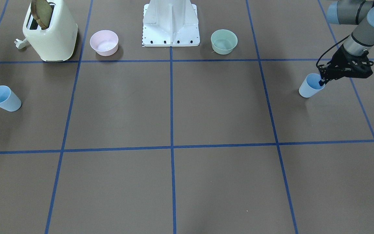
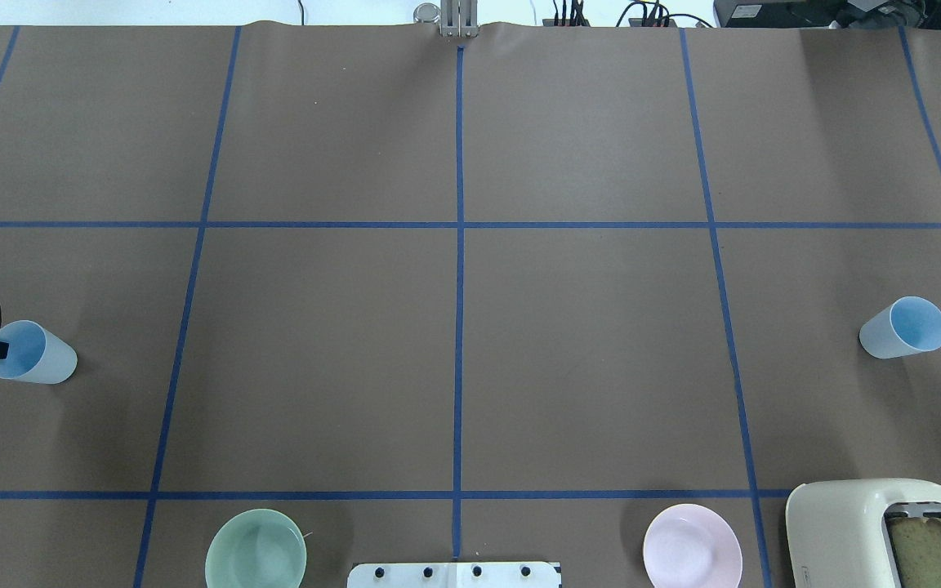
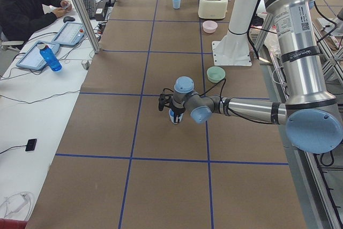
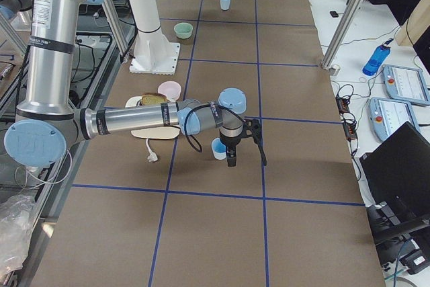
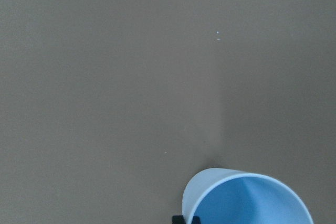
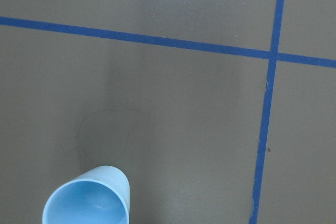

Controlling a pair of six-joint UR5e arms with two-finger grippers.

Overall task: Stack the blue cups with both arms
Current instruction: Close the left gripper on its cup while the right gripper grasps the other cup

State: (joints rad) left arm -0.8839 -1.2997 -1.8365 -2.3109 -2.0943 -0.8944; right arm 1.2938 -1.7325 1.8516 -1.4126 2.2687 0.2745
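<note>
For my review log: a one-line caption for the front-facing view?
Left claw at the rim of one blue cup; the other blue cup stands untouched, far across.

One camera looked down on the worktop [image 2: 585, 343] from behind the robot; another faced it from across, both sharing the white pedestal [image 1: 170, 26]. Two end cameras looked along the worktop. Wrist cameras sat close above one blue cup [image 5: 247, 203] and the other blue cup [image 6: 86, 203].

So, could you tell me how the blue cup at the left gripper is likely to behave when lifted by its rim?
The blue cup looks thin-walled and empty, so probably light, and its rim may flex when pinched. The smooth plastic could slip. Upright on a narrower base, it would likely tip if nudged high.
</note>
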